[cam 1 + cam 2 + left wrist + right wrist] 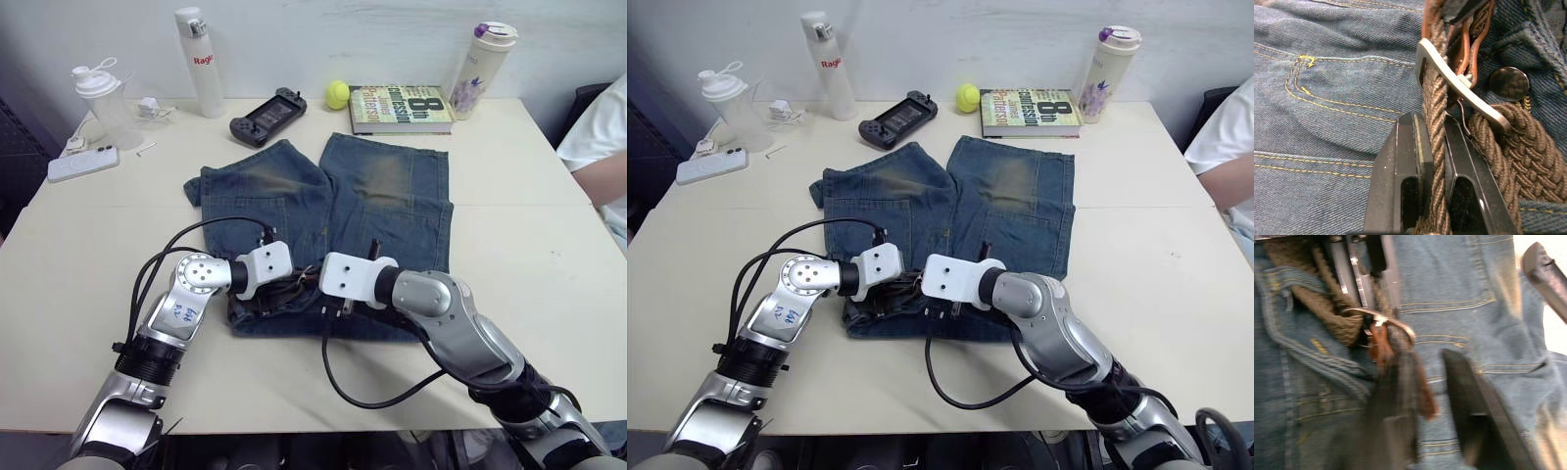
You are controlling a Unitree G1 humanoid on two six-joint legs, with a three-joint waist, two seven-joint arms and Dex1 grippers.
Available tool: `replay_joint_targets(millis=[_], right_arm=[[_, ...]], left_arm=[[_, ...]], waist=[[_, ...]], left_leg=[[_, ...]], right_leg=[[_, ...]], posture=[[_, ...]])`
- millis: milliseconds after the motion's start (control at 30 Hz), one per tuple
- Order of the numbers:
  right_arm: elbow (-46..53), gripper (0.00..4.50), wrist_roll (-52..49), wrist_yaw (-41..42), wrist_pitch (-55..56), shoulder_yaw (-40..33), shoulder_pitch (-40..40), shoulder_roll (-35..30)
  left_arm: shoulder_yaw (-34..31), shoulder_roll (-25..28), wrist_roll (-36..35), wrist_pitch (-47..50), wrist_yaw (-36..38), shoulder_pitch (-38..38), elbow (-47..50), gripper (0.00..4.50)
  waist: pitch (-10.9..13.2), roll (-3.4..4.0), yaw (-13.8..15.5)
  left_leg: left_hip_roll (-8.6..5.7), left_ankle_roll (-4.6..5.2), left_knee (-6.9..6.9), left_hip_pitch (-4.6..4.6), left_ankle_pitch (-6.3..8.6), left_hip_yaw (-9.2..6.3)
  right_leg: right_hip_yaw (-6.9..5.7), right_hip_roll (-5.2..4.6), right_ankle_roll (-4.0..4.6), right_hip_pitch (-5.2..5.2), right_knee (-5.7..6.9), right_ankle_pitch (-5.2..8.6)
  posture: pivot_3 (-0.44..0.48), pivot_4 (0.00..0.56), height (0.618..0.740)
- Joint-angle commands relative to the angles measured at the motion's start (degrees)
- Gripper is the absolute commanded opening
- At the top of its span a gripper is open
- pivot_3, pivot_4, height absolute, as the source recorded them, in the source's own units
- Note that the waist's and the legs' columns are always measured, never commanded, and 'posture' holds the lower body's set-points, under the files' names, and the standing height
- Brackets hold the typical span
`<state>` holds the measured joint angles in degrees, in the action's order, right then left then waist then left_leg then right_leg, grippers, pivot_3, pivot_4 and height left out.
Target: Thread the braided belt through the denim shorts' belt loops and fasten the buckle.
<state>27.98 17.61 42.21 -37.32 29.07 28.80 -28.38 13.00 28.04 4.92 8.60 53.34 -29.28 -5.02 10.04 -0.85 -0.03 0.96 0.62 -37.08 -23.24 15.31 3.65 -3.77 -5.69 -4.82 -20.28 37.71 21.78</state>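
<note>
Cream table (pixel 549 255), denim shorts (pixel 392 196), left end effector (pixel 1432 161) pinching braided belt (pixel 1437 117), right end effector (pixel 1427 382) closing.

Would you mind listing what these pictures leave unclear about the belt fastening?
- Waistband of the denim shorts in the eye views: the left gripper and the right arm cover it, so how many belt loops hold the braided belt cannot be counted.
- Buckle in the left wrist view: whether its prong sits through the weave is not clear.
- Right gripper in the right wrist view: motion blur hides what its fingers touch.
</note>
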Motion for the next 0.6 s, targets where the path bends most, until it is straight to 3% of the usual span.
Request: replay_joint_targets(millis=[33, 367, 500, 533, 600], right_arm=[[0.87, 0.06, -0.21, 0.37, -2.27, -1.55, -0.79, -0.54], [4.90, 0.06, -2.18, -0.30, -4.17, -5.32, -2.77, -1.02], [7.50, 1.17, -4.08, 0.22, -3.77, -8.82, -3.58, -2.34], [7.41, 1.75, -3.88, 0.17, -2.91, -8.82, -3.65, -2.92], [7.18, 2.52, -4.44, 0.38, -2.09, -8.99, -3.73, -3.57]], left_arm=[[2.09, -0.04, -0.16, -1.59, 0.83, 0.73, 1.47, 0.00], [1.07, 0.48, -0.73, -4.78, 0.35, 1.08, 2.03, 0.00], [0.95, 0.74, -0.85, -4.75, 0.36, 1.24, 1.89, 0.00], [0.92, 0.67, -0.99, -4.61, 0.36, 1.27, 1.94, 0.00], [0.91, 0.59, -1.18, -4.47, 0.36, 1.30, 1.99, 0.00]], waist=[[0.00, 0.00, 0.00], [0.00, 0.00, 0.03], [0.01, 0.00, 0.01], [0.01, 0.00, -0.01], [0.01, 0.00, -0.06]], left_leg=[[0.00, 0.00, 0.00, 0.00, 0.00, 0.00], [0.00, 0.01, 0.01, -0.02, 0.01, -0.02], [0.00, 0.02, 0.01, -0.03, 0.01, -0.01], [0.00, 0.02, 0.01, -0.03, 0.01, -0.01], [0.00, 0.02, 0.02, -0.03, 0.01, 0.00]], right_leg=[[0.00, 0.00, 0.00, 0.00, 0.00, 0.00], [-0.01, -0.02, 0.00, 0.00, -0.03, 0.00], [-0.01, -0.02, 0.00, 0.00, -0.04, 0.00], [-0.01, -0.02, 0.00, 0.00, -0.05, 0.00], [-0.01, -0.01, 0.00, 0.00, -0.06, 0.00]], posture=[[0.000, 0.150, 0.740], [0.000, 0.150, 0.740], [0.000, 0.150, 0.740], [0.000, 0.150, 0.740], [0.000, 0.150, 0.740]])
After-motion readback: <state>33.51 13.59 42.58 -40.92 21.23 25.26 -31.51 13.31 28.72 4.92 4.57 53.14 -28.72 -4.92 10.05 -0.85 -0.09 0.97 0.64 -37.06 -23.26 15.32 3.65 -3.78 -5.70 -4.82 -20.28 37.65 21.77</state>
